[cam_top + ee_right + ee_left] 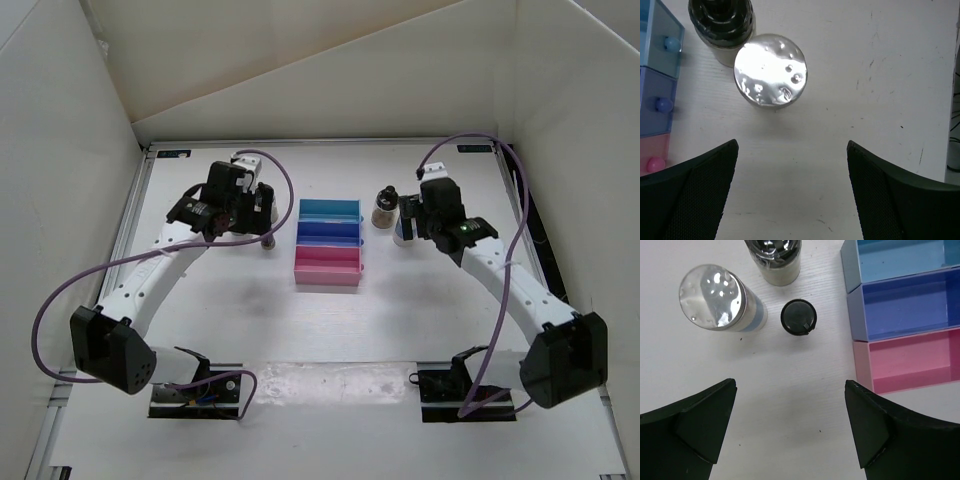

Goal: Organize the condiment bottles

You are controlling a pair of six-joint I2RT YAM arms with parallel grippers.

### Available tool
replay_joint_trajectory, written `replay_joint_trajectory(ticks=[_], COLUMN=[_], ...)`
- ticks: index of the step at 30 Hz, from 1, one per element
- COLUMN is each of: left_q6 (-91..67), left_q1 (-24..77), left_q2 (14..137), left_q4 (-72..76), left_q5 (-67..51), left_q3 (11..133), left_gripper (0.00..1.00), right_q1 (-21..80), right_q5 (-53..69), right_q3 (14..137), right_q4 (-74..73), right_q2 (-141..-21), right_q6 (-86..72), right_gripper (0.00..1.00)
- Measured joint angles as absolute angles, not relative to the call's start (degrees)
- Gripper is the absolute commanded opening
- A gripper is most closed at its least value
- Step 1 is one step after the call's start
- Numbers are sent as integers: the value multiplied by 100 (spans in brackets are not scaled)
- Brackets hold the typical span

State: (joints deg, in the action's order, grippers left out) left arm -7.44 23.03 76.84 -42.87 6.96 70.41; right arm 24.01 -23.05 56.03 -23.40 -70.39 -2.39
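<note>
**Both sides lined up, nothing gripped yet**

Right of the rack [657, 95], a silver bottle [770, 69] stands on the worktop [880, 60]. A black-capped bottle [722, 22] stands just beside it, between it and the rack. Both are upright, tops facing the wrist camera. Your right end effector [792, 147] is spread wide and holds nothing. The silver top lies ahead of its gap, slightly toward the rack, so this arm is the nearer one here.

Left of the rack stand a second silver bottle [715, 297], a small black cap [798, 316] nearer the rack, and a dark-topped bottle [775, 260] beyond them. Your left end effector [790, 384] is also spread and holds nothing. The black cap sits almost dead ahead of its gap, while the silver one lies off toward the finger farther from the rack.

From above, the left arm hides most of its group, and only the left wrist view shows it clearly. The top view shows all three steps of the rack between the arms.
</note>
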Motion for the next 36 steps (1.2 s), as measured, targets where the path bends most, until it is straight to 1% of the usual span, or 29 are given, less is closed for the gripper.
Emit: replay_joint_trajectory(ticks=[6,12,15,24,33,35,36], left_q6=[-624,-506,-471,-427,-429,-429,-432], left_q1=[2303,2303,2303,2298,2298,2298,2298], left_q2=[7762,7948,8044,8145,8228,8230,8230], left_q4=[-4344,-4458,-4477,-4497,-4497,-4497,-4497], left_q5=[711,751,760,770,768,768,768], left_q3=[7417,7688,7743,7743,7752,7754,7758], left_gripper=[100,100,100,100,100,100,100], right_q1=[2150,2106,2106,2034,1892,1872,1857], right_q5=[-1905,-1625,-1559,-1466,-1441,-1439,-1426], right_q3=[6340,6785,6858,6858,6858,6858,6858], right_q4=[-2165,-2034,-1984,-1970,-1959,-1964,-1962], right_q2=[-7848,-8370,-8552,-8755,-8816,-8833,-8838], right_q6=[-235,-226,-233,-263,-272,-283,-290], right_gripper=[90,90,88,82,80,79,76])
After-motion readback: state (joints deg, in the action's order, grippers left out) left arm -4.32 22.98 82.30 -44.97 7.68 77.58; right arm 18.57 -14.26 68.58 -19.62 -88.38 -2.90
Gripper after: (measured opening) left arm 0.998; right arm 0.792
